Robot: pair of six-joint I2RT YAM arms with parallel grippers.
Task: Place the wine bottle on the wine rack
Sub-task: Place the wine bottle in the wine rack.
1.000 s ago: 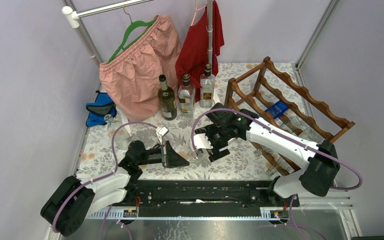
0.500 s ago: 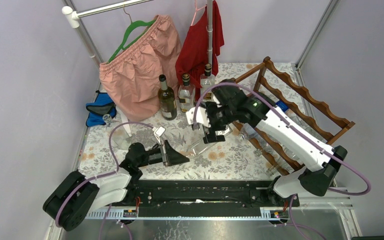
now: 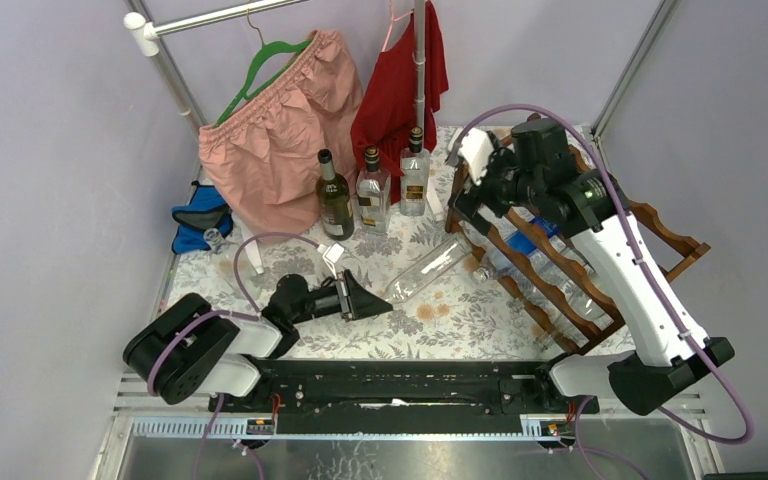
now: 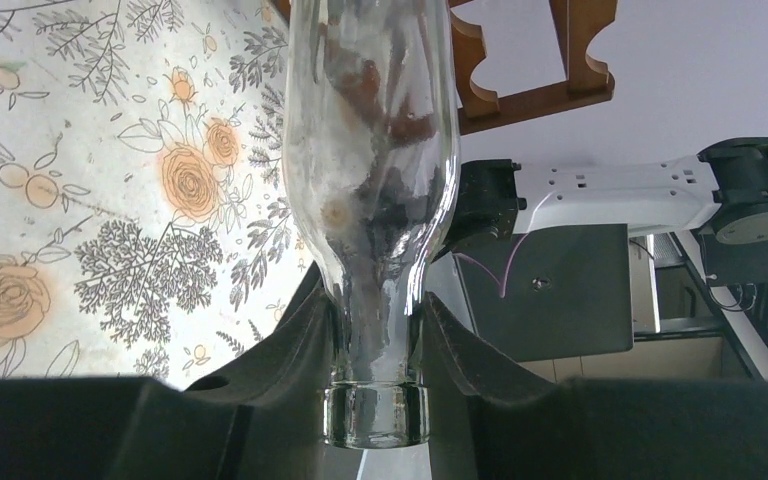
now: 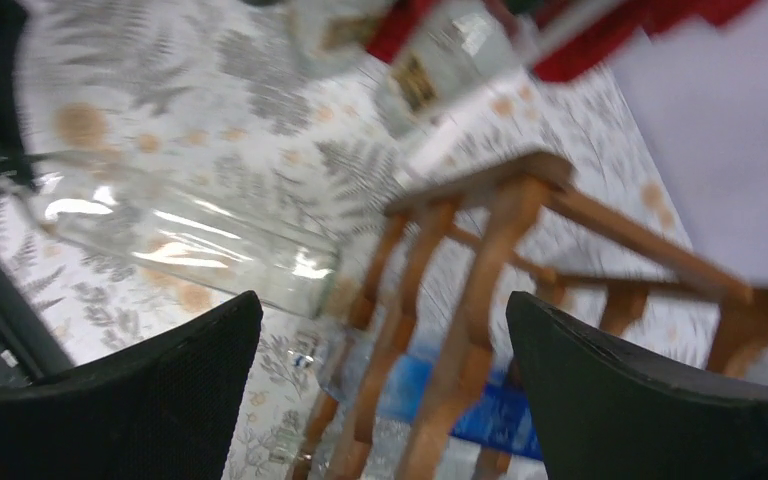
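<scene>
Holding the clear glass wine bottle (image 3: 428, 268) by its neck, short of the rack.
Your left wrist view shows the left gripper (image 4: 375, 330) pinching the bottle's neck. Your top view shows the bottle held above the floral table cover (image 3: 460, 322), its base near the reddish-brown wooden wine rack (image 3: 680, 235). The right gripper (image 5: 380, 370) hangs spread wide above the rack's end.
</scene>
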